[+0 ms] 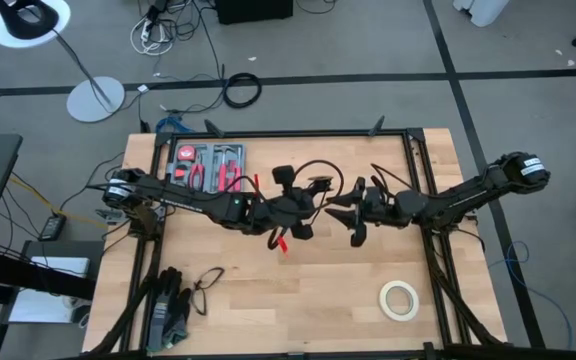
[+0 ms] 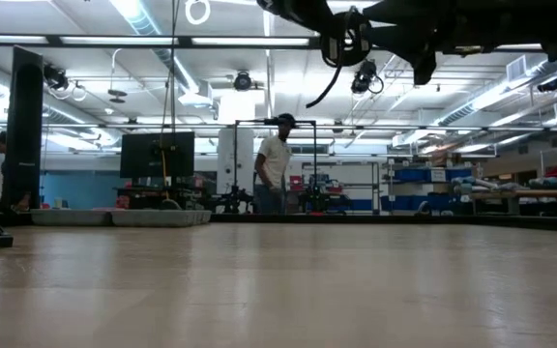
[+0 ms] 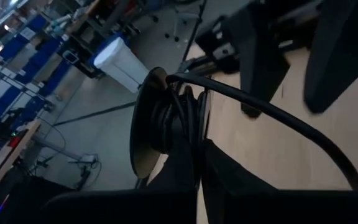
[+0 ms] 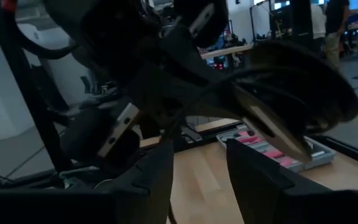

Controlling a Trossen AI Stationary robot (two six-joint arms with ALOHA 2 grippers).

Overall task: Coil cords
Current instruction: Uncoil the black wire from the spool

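Left gripper (image 1: 303, 200) was clamped tight on the spool's rim, held above table (image 1: 298, 300) centre. Right gripper (image 1: 346, 212), at its 3 o'clock, stood part open, gripping nothing.

Thin black cord (image 1: 320, 172) coiled, looping above table centre, held aloft

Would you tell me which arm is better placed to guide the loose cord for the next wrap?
Probably the right: its gripper is open beside the cord, while the left gripper is shut on the spool's rim.
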